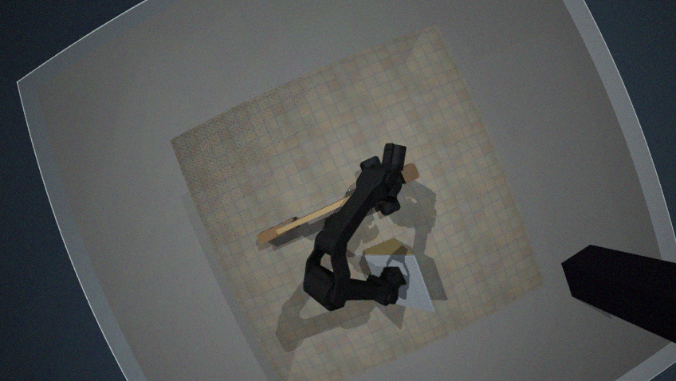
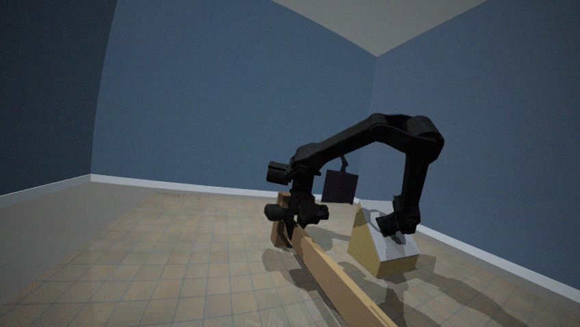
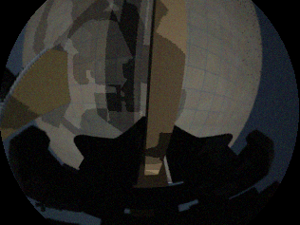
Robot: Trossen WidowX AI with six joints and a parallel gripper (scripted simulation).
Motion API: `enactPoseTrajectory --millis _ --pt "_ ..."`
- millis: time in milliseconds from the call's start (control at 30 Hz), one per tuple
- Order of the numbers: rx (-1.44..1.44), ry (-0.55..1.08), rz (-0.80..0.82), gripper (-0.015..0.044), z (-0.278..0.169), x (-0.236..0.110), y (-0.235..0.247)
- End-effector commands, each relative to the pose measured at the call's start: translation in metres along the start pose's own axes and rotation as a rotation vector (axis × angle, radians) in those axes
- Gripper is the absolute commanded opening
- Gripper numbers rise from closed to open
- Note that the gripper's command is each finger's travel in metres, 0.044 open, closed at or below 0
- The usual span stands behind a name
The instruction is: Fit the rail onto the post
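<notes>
The long wooden rail [image 1: 312, 216] [image 2: 332, 280] [image 3: 165, 88] runs across the tiled table from the low footboard block [image 1: 265, 235] toward the short wooden post [image 1: 411, 170] [image 2: 278, 235]. My gripper [image 2: 293, 232] [image 3: 151, 120] is shut on the rail close to its post end and points down, right beside the post. In the overhead view the wrist hides that end of the rail. The pegs and the holes are hidden, and I cannot tell whether the rail end touches the post. In the wrist view the rail stretches straight away from the fingers.
The arm's base stands on a yellow and grey wedge-shaped pedestal [image 1: 416, 288] [image 2: 381, 254] to the side of the rail. A dark box [image 2: 339, 187] hangs under the arm. A black block [image 1: 624, 284] lies off the tiles at the right.
</notes>
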State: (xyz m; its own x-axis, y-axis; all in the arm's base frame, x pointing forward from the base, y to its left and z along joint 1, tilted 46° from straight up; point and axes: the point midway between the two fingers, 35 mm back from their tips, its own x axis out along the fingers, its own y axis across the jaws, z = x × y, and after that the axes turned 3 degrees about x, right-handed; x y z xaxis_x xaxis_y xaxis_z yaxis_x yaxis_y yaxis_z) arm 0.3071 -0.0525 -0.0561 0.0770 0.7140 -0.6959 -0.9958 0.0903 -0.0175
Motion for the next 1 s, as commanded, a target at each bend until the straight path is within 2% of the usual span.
enactPoseTrajectory --millis 0,967 --pt "-0.002 0.003 -0.011 0.0 -0.0029 -0.0036 -0.0025" --pt "-0.002 0.004 -0.012 0.0 -0.0103 -0.0038 -0.0029"
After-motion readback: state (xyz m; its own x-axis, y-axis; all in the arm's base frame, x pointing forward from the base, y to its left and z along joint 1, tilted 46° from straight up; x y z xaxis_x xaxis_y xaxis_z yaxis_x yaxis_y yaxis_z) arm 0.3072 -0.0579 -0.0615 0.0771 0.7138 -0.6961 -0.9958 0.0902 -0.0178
